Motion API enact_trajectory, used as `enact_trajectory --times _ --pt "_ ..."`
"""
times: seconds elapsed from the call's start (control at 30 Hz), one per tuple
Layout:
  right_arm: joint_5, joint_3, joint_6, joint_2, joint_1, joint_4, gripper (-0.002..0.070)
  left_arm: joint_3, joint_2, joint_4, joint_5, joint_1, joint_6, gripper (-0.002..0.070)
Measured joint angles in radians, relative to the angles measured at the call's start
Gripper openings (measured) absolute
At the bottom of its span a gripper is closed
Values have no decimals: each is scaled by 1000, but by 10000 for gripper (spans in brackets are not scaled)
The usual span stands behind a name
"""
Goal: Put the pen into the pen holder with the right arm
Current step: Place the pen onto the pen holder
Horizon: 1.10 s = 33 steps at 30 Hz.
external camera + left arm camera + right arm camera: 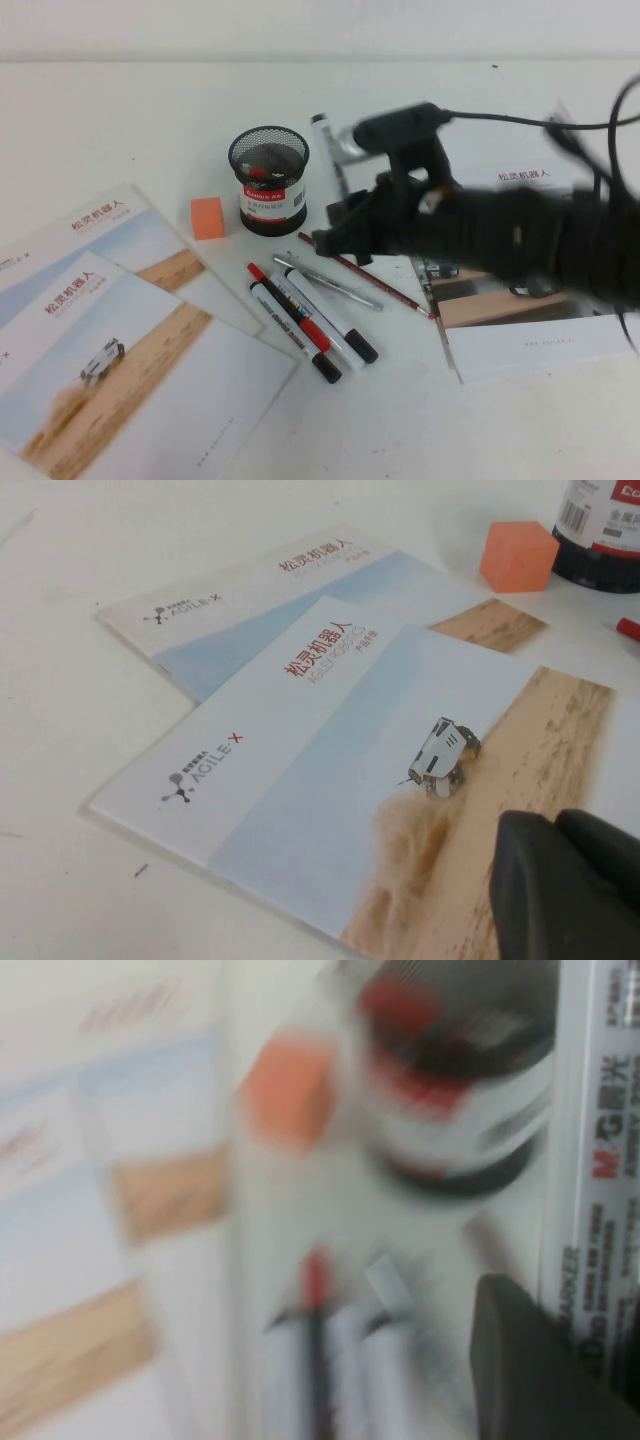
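The pen (325,135), a white marker with black lettering, is held in my right gripper (345,215), just right of the pen holder (268,180) and off the table. In the right wrist view the pen (600,1160) runs between the dark fingers (530,1360), with the blurred pen holder (450,1080) beyond. The pen holder is a black mesh cup with a red-and-white label, and it stands upright. The right arm is motion-blurred. My left gripper (560,880) is shut and empty, hovering over the brochures at the left; it does not show in the high view.
An orange block (208,217) lies left of the holder. Several markers (300,315), a silver pen (330,283) and a red pencil (365,275) lie in front of it. Brochures (130,340) cover the left; a booklet (540,340) lies under the right arm.
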Motion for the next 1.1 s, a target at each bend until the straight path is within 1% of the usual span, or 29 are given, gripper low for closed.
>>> enact_trajectory --times 0.07,0.1,0.23,0.33,0.43,0.5,0.57,0.7,0.83,0.97,1.03,1.1 --pt "-199 84 -63 -14 28 32 111 0 0 0 0 0 0 -1" --pt "-262 104 -83 -14 36 34 111 0 0 0 0 0 0 -1" --pt "-424 107 -75 5 46 -16 111 0 0 0 0 0 0 -1" --pt "-578 99 29 39 46 -97 111 0 0 0 0 0 0 -1" --pt "-720 97 183 74 46 -213 111 0 0 0 0 0 0 -1" --pt "-765 94 281 88 46 -295 111 0 0 0 0 0 0 -1" --pt "-777 88 343 100 46 -388 111 0 0 0 0 0 0 -1" --pt "-782 76 394 115 46 -577 111 0 0 0 0 0 0 -1" --pt "-803 68 446 117 33 -713 111 0 0 0 0 0 0 -1" --pt "-922 54 608 142 -25 -929 111 0 0 0 0 0 0 -1" --pt "-981 31 715 166 -52 -995 111 0 0 0 0 0 0 -1" --pt "-1005 -1 778 200 -69 -1007 111 0 0 0 0 0 0 -1"
